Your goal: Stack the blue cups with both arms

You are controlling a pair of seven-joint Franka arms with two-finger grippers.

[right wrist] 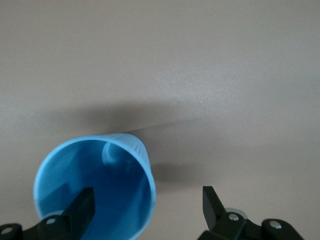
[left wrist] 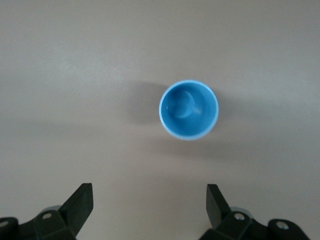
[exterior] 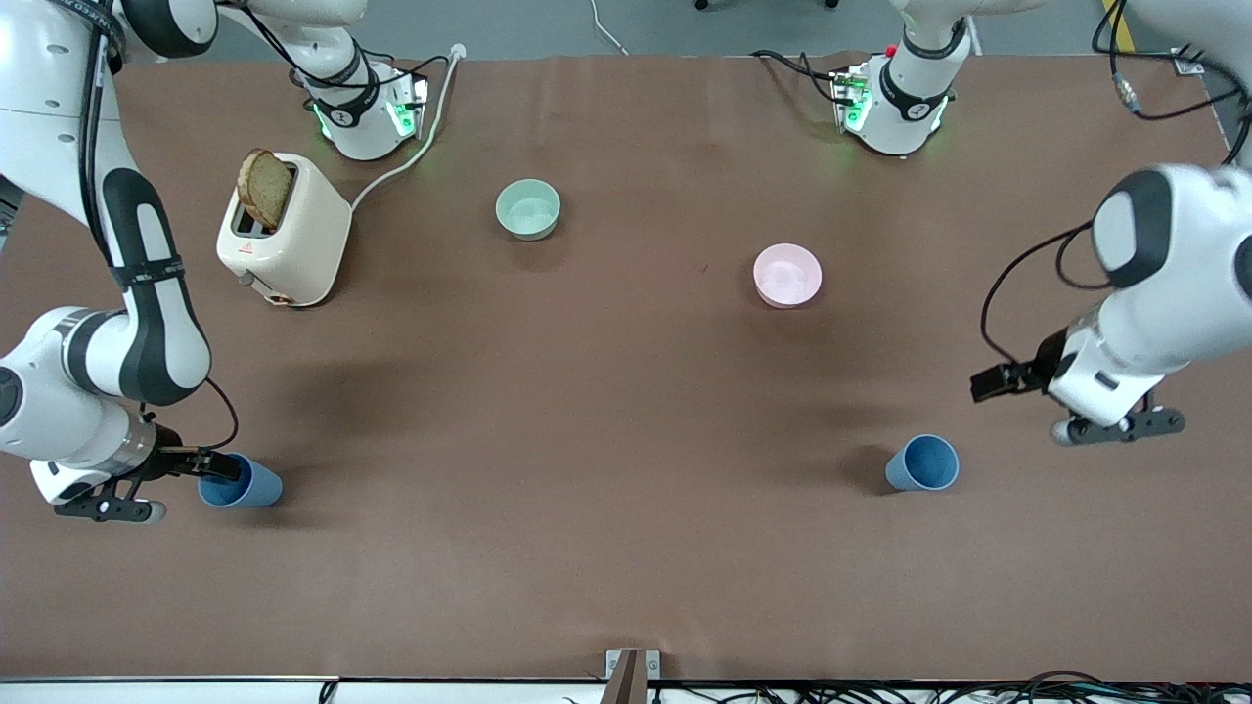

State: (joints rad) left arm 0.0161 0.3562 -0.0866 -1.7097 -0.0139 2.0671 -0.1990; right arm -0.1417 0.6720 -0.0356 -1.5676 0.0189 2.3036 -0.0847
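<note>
- Right end effector (right wrist: 147, 207): fingers spread, straddling the rim of one blue cup (right wrist: 95, 190), one finger (right wrist: 80, 210) inside the mouth and the other outside the wall. No pinch yet.
- That cup sits low in the front view, at the right arm's end of the tabletop (exterior: 626, 548). I can't tell whether its base is off the surface.
- Step in hand, as I judge it: pinch the wall. Close slowly, since thin plastic may flex or skid. Seat the fingers deeper than the rim lip and keep the cup upright on the lift.
- Left end effector (left wrist: 149, 200): fingers spread, holding nothing, hovering above bare tabletop close to the second blue cup (left wrist: 189, 110).
- The second cup stands upright with its mouth up, low in the front view toward the left arm's end, well apart from the first.
- Left arm likely needs to centre over the rim before descending.
- Cups: matte blue, tapered, no handles, smooth round bottoms. The taper should let them nest.
- Tabletop: flat brown sheet, dull finish.
- Higher in the front view: mint-green bowl (exterior: 528, 208), pink bowl (exterior: 787, 275), cream toaster (exterior: 284, 244) with a bread slice (exterior: 266, 188) sticking up.
</note>
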